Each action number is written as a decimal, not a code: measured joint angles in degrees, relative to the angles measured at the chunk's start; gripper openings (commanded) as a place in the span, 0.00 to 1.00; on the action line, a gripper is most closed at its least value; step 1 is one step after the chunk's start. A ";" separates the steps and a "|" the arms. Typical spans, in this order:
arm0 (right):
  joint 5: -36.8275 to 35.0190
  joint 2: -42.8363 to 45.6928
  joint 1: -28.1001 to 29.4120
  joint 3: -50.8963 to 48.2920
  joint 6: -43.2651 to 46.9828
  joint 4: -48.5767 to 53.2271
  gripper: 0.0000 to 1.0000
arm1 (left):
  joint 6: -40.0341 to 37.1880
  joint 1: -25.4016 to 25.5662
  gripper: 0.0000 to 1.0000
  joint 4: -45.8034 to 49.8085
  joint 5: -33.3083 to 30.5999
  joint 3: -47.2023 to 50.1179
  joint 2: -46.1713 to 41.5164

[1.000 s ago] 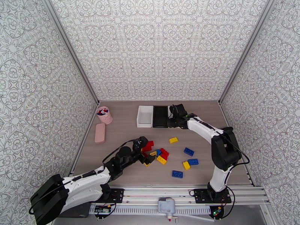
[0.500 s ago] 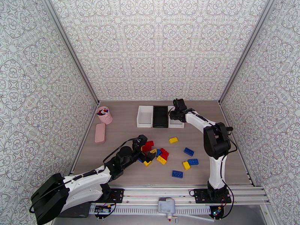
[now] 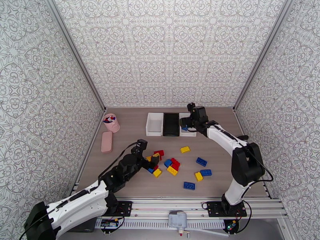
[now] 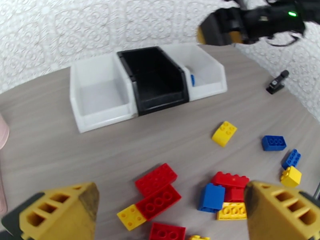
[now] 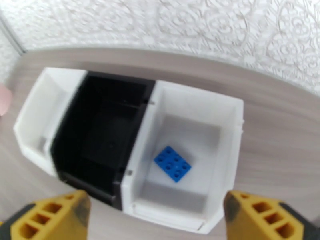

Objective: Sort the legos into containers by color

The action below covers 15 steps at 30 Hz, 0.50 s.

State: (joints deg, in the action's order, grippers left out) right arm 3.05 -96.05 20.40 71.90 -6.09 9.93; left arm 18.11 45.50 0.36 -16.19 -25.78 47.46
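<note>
The three containers stand in a row at the back: a white bin, a black bin and a second white bin. One blue lego lies on the floor of that right white bin. My right gripper hovers open just above it, its yellow fingers spread wide with nothing between them. The remaining red, yellow and blue legos are scattered mid-table. My left gripper is open over the left of the pile, above two red bricks.
A pink cup and a flat pink case sit at the left side. A small black clip-like object lies right of the bins. Patterned walls close in the table on three sides.
My right gripper has opened over the right white bin, and a blue lego now lies inside. The left arm has drawn back a little, its gripper still open over the pile.
</note>
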 measured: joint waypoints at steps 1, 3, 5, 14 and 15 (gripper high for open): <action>2.10 1.92 0.00 -2.25 1.36 -2.23 1.00 | 2.19 -0.85 1.00 3.13 -0.33 -1.22 0.28; 6.73 5.49 0.00 -6.43 4.35 -5.22 0.99 | 6.60 -2.82 1.00 9.51 -0.57 -4.28 1.57; 11.58 8.07 0.13 -8.96 8.11 -5.95 0.99 | 9.99 -4.79 1.00 15.17 -0.35 -7.26 3.21; 28.09 15.58 7.02 -10.73 27.50 1.92 1.00 | 16.92 -13.86 1.00 30.86 7.63 -11.72 13.73; 29.35 15.78 7.85 -10.73 29.09 3.06 1.00 | 17.18 -13.90 1.00 32.22 8.26 -12.07 15.04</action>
State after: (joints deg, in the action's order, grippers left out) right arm 32.40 -80.27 28.25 61.17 23.00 12.99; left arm 35.29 31.59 32.58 -7.92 -37.85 62.50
